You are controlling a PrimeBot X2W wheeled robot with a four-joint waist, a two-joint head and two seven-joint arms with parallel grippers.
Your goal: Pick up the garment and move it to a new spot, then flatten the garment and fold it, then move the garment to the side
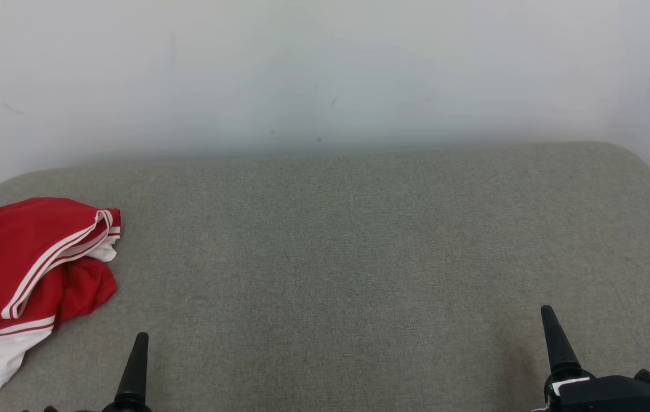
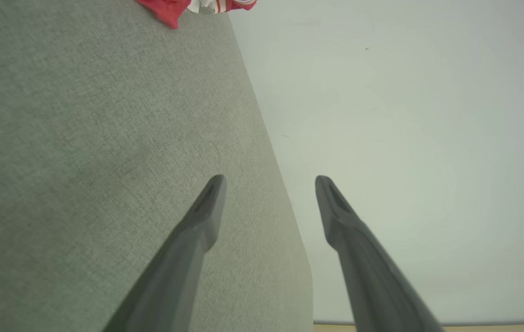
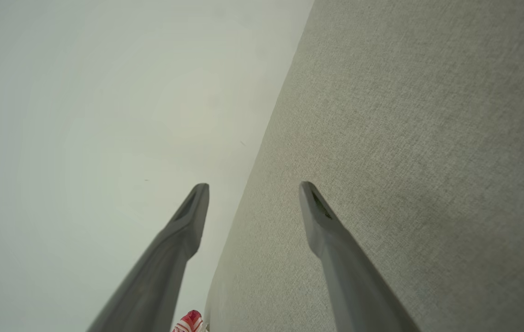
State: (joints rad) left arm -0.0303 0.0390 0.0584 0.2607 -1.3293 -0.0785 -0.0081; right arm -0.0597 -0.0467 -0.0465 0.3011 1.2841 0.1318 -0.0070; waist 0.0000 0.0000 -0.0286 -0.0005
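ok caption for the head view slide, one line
Bunched red-and-white garment at the left end of the grey cushion; left gripper and right gripper open, empty, clear of it

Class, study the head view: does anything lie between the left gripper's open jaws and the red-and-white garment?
Nothing visible does. Bare grey cushion lies between the left gripper and the crumpled garment, which sits apart to its left.

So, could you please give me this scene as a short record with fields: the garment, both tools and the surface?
support: grey padded surface, pale wall behind
garment: red with white stripes and a white part, bunched, at the surface's left end
left tool: open, empty, near the garment but apart
right tool: open, empty, over the right side
folding: not yet done
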